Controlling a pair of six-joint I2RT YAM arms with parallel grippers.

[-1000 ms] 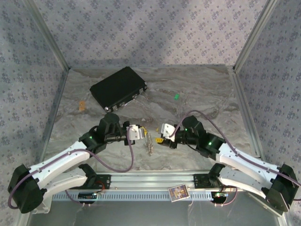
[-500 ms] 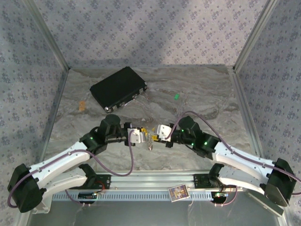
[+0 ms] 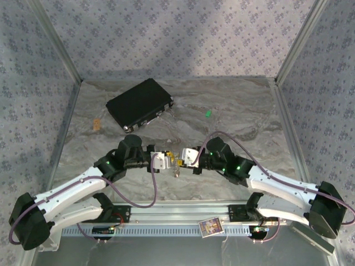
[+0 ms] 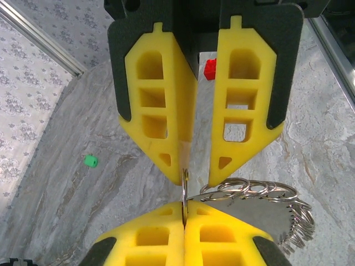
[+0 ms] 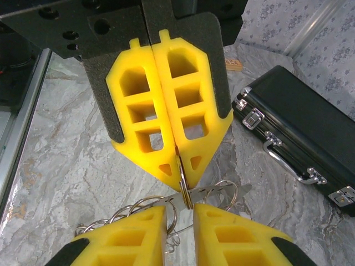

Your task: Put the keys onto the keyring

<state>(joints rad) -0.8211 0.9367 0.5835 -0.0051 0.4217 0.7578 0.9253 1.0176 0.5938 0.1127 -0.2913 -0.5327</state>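
With the keyring (image 4: pixel 249 202) pinched edge-on in the closed left hand (image 4: pixel 184 209), the narrowly parted right hand (image 5: pixel 191 213) is best closed squarely, without twisting.

From above, the keyring (image 3: pixel 176 165) is too small to make out between the gripper tips, and the green key (image 3: pixel 208 113), just right of centre, is a mere speck. In the left wrist view the ring's rim is hidden in the seam of the left gripper (image 4: pixel 184 206), whose fingers the bottom edge cuts off. A red block (image 4: pixel 210 67) is half hidden behind the right gripper (image 4: pixel 197 173). In the right wrist view the picture's edge crops the black case (image 5: pixel 294 127).
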